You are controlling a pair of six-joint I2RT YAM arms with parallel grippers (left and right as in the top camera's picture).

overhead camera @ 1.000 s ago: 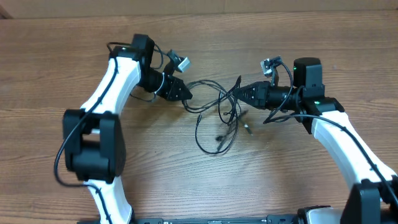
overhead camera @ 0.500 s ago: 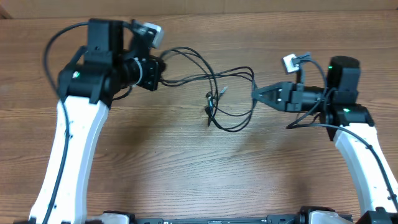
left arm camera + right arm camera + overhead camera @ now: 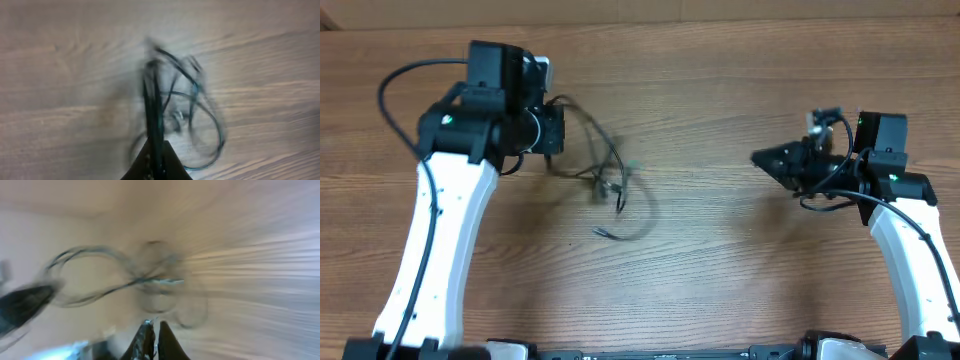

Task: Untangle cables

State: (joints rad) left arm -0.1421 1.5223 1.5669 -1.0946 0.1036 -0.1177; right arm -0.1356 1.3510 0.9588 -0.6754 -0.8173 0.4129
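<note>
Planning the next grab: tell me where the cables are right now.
Overhead view: the cables hang left of centre above the table, trailing from the shut left gripper, far from the right gripper.

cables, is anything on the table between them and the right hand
Nothing visible. Only bare wooden table lies between the shut, empty right hand and the cables, which trail from the shut left hand.

Brown wood-grain table, a paler tan strip along its far edge.
</note>
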